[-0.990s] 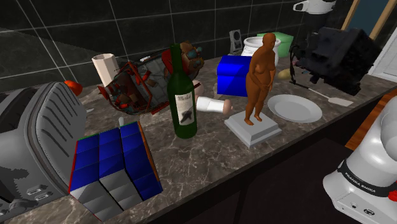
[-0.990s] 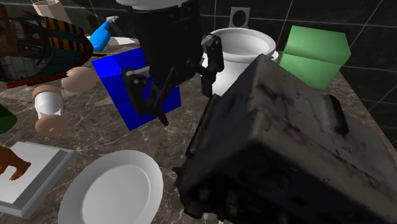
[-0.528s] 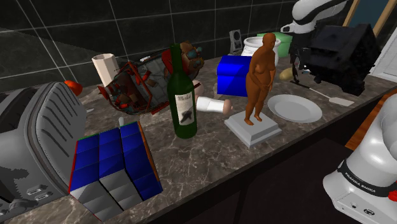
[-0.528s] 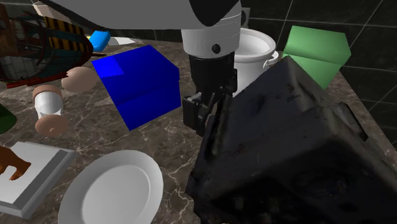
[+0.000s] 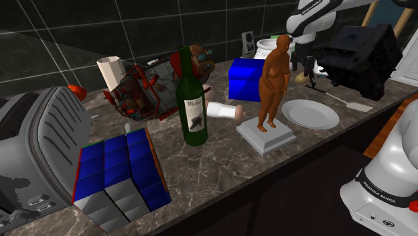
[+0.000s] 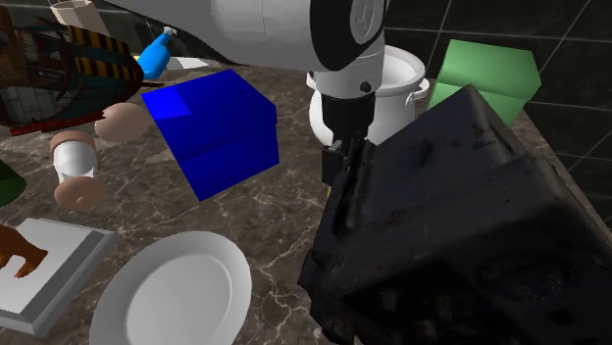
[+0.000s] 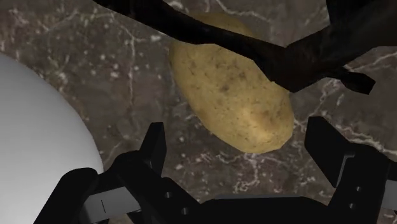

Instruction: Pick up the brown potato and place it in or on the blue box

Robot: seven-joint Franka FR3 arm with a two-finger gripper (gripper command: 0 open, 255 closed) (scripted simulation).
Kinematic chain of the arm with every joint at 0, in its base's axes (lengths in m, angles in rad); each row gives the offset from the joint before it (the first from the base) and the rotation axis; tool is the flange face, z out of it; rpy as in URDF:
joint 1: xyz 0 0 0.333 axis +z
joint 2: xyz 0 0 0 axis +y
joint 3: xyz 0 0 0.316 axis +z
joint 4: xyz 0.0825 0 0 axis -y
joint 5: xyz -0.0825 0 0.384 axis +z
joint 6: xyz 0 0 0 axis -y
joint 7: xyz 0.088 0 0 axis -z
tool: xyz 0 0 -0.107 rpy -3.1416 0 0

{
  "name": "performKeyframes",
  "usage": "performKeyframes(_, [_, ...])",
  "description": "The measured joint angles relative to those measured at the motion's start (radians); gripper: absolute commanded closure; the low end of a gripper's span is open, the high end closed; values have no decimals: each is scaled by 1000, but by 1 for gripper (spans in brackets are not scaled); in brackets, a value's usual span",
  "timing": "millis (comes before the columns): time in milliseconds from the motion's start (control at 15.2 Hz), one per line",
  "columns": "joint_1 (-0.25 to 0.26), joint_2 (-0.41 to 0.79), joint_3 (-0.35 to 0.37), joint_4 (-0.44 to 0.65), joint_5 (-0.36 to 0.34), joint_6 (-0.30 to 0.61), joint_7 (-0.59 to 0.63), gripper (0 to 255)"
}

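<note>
The white arm (image 6: 343,39) hangs between the blue box (image 6: 211,132) and a bulky black object (image 6: 461,225).

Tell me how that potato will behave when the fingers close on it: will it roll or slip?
The potato looks rounded and oblong, lying flat on the counter, so a nudge would probably roll it. Its mottled skin seems rough, likely not slippery. It appears solid, so the open gripper can probably squeeze firmly.

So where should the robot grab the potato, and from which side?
Across its narrow middle, coming straight down from above. The potato lies flat on the counter as a long oval, so its short width probably fits best between the open jaws. A black object crosses over its far end, so avoid that end.
</note>
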Motion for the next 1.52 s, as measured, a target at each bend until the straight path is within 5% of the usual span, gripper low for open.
performKeyframes(858, [-18,49,9,-43,37,81,-33,0])
performKeyframes(924, [-18,49,9,-43,36,81,-33,255])
performKeyframes(1518, [-17,48,10,-45,36,84,-33,255])
